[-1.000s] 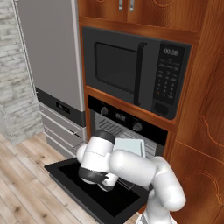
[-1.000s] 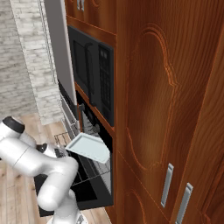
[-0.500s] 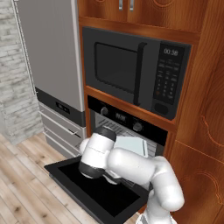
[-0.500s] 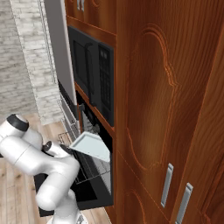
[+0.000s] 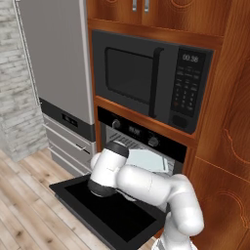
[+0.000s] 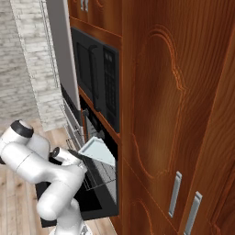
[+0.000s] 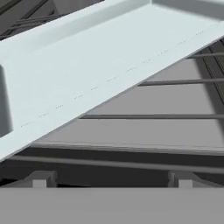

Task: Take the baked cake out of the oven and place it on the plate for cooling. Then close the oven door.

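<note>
Hand view looks up close at the pale tray resting tilted on the wire rack inside the oven; pincer released, the stiff, likely slippery tray seems best gripped by its near rim.

Glossy black oven door, matt pale tray, thin wire rack.

White arm bent low, gripper jaws spread wide
</note>
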{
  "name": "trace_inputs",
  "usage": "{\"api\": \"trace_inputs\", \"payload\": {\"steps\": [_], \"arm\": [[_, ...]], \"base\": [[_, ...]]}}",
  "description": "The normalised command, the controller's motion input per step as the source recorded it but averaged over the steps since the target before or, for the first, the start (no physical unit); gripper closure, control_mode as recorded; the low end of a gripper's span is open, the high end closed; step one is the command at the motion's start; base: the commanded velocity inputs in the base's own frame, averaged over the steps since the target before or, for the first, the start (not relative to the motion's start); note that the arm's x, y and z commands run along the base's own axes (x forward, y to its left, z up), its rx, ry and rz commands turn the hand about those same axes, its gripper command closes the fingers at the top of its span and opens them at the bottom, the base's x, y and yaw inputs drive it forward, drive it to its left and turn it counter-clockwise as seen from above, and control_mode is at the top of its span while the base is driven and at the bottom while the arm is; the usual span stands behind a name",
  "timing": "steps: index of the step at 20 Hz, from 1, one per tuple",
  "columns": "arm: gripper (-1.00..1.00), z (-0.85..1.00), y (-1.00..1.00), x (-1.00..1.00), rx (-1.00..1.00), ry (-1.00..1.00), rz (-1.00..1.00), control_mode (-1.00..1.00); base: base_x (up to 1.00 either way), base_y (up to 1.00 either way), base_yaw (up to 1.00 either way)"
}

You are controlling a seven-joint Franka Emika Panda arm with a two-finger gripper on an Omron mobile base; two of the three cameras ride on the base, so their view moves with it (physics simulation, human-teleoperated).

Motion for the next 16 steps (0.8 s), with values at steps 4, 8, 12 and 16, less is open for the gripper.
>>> {"api": "trace_inputs", "payload": {"steps": [4, 8, 12, 16], "arm": [[-1.0, -0.27, 0.0, 0.18, 0.0, -0.08, 0.0, -1.0], [-1.0, -0.24, 0.0, 0.2, 0.0, -0.06, 0.0, -1.0], [-1.0, -0.19, 0.0, 0.21, 0.0, -0.02, 0.0, -1.0], [-1.0, -0.2, 0.0, 0.18, 0.0, -0.01, 0.0, -1.0]], "base": [[0.0, 0.0, 0.0], [0.0, 0.0, 0.0], [0.0, 0.0, 0.0], [0.0, 0.0, 0.0]]}}
